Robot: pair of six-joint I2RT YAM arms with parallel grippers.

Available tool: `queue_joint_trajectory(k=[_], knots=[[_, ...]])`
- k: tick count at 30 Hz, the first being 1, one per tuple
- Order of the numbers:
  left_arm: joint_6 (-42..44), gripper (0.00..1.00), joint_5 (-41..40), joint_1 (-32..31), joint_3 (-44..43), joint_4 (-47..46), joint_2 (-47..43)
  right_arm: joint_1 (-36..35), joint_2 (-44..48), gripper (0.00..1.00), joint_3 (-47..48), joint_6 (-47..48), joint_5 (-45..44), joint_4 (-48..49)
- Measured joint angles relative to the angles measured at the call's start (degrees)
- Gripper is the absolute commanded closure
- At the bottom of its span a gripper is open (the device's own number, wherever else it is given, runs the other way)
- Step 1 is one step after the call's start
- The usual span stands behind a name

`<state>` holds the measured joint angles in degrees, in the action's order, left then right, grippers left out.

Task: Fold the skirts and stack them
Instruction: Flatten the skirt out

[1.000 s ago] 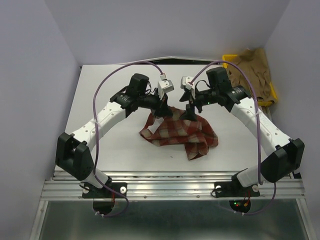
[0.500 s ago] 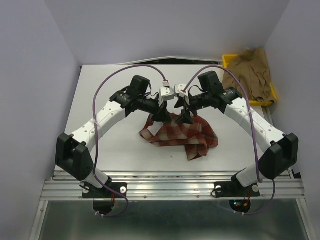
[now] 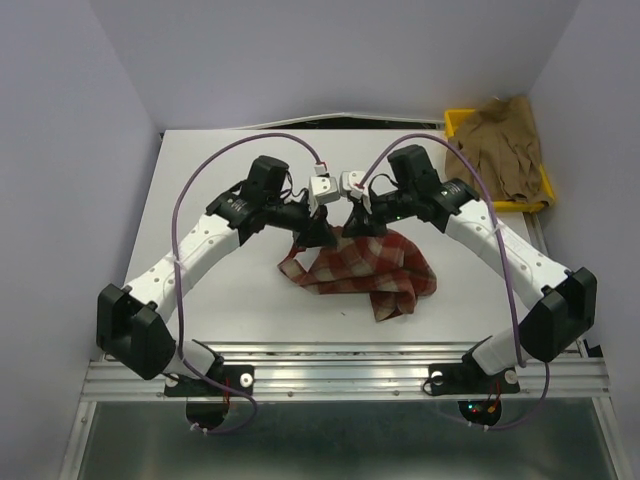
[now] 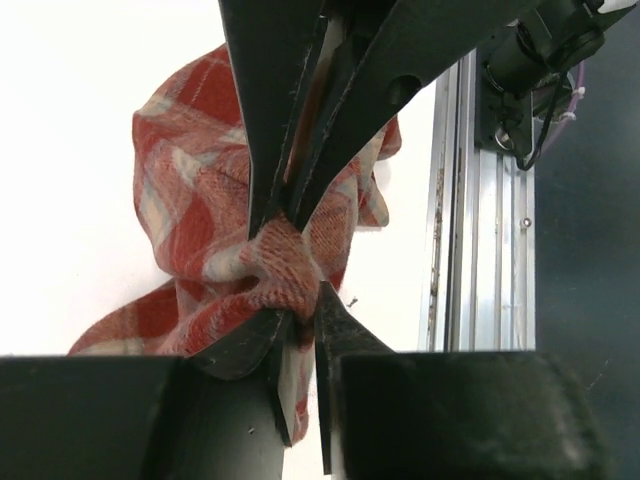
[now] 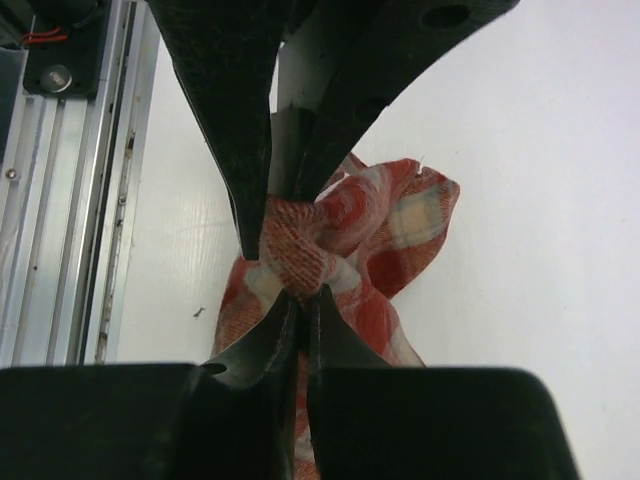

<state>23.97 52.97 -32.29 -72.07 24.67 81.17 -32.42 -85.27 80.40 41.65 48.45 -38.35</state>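
The red-and-cream plaid skirt point(image 3: 365, 268) lies crumpled mid-table, its far edge pulled up into a bunch. Both grippers meet at that bunch. My left gripper point(image 3: 322, 230) point(image 4: 303, 305) has its jaws a little apart, and cloth point(image 4: 200, 180) still fills the narrow gap. My right gripper point(image 3: 360, 222) point(image 5: 305, 293) is shut tight on the same bunch of plaid point(image 5: 400, 215) from the opposite side. Each wrist view shows the other gripper's fingers point(image 4: 270, 120) point(image 5: 230, 100) reaching in from the top. The tan-brown skirt point(image 3: 500, 140) lies heaped at the back right.
A yellow tray point(image 3: 457, 116) sits under the tan skirt in the back right corner. The metal rail point(image 3: 340, 375) with both arm bases runs along the near table edge. Purple cables arch over both arms. Walls enclose the table on three sides.
My right gripper swung left to meet the left one and shut on the plaid bunch. The left jaws have eased slightly apart.
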Motion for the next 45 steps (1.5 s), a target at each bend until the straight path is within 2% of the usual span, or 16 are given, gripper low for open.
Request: queue_joint_trajectory(k=[3, 4, 6, 11, 15, 17, 21, 26, 34, 39, 45], knots=[[-2.4, 0.55, -2.1, 0.5, 1.8, -1.7, -3.0, -1.0, 0.5, 0.99, 0.0, -0.5, -2.7, 0.3], [-3.6, 0.45, -2.3, 1.7, 2.8, -2.5, -4.6, -1.6, 0.7, 0.99, 0.0, -0.6, -4.2, 0.3], [-5.4, 0.44, -2.0, 4.0, 4.5, -3.7, -7.3, -2.2, 0.9, 0.99, 0.0, -0.9, -6.6, 0.3], [-10.6, 0.44, -3.0, 20.2, 12.7, -8.8, -16.7, -2.7, 3.3, 0.99, 0.0, -3.0, -11.1, 0.7], [-14.9, 0.43, -3.8, 25.0, 20.0, -13.9, -17.0, -2.6, 5.8, 0.99, 2.9, -5.4, -14.4, 1.6], [-17.8, 0.39, -4.3, 26.4, 22.5, -16.0, -13.8, -2.6, 6.2, 0.99, 6.3, -6.1, -15.7, 2.1], [-22.0, 0.33, -4.6, 28.3, 24.0, -19.2, -5.0, -2.6, 7.6, 0.99, 11.8, -6.8, -17.5, 3.5], [-27.3, 0.27, -2.2, 28.7, 25.1, -24.7, 0.7, -2.6, 10.0, 0.99, 13.7, -7.2, -17.9, 4.0], [-31.8, 0.27, 1.8, 28.6, 25.0, -30.5, 6.3, -2.6, 10.4, 0.99, 13.7, -7.0, -17.3, 3.9], [-32.5, 0.26, 3.4, 29.0, 24.5, -32.1, 6.8, -2.6, 10.5, 0.99, 13.7, -6.2, -16.1, 2.7], [-30.8, 0.25, 2.8, 29.4, 17.5, -31.1, 7.1, -2.6, 11.8, 0.99, 13.2, -5.9, -14.0, 1.0]])
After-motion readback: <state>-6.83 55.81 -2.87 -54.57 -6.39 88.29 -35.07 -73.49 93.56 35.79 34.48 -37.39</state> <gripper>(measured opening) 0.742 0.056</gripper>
